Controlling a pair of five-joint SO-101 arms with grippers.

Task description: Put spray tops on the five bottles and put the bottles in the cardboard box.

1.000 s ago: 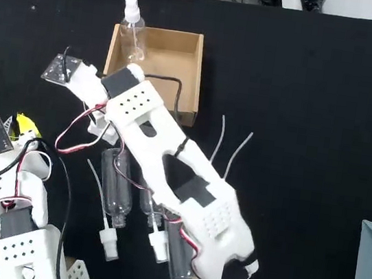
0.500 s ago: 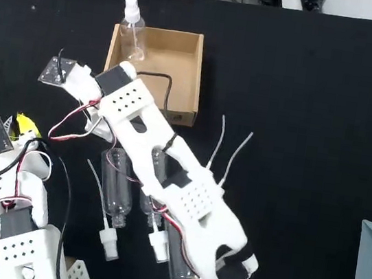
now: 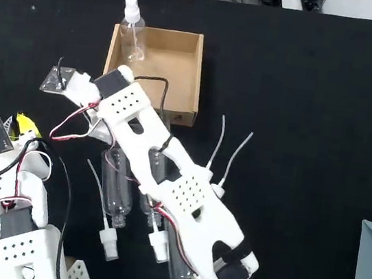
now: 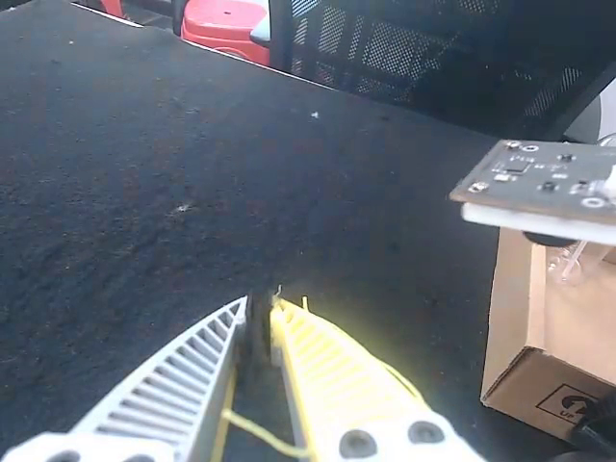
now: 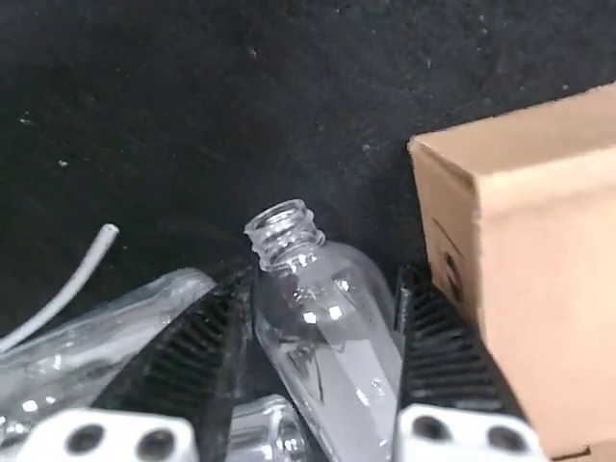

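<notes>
— Right wrist view, and the right gripper (image 5: 323, 283) has its black jaws spread wide, with an open-necked bottle (image 5: 322, 337) lying right down the lane between them. What have you got?

— Same from the high view: that arm stretches across the black table (image 3: 317, 95) and ends just off the near left corner of the cardboard box (image 3: 182, 69). Is the bottle centred?

— Pretty much. One jaw sits just beside each flank of the clear body, and the threaded neck pokes out past the fingertips with no spray top on it. The box wall stands just beside one jaw.

— And on the other side of the jaws?

— Another clear bottle (image 5: 96, 337) flat on the table, with a thin white dip tube (image 5: 64, 277) next to it.

— Up high I can see more bottles lying under the arm, one of them (image 3: 116, 185) clear of it, with white spray tops (image 3: 108, 244) near their near ends. Two more tubes (image 3: 239, 151) lie off to the arm's other side.

— Anything in the box?

— One capped bottle (image 3: 131, 33) standing upright in the far left corner.

— Over to the left gripper (image 4: 260, 313)?

— White finger and yellow finger pressed together at the tips, nothing between them, above bare table and well apart from the bottles.
</notes>
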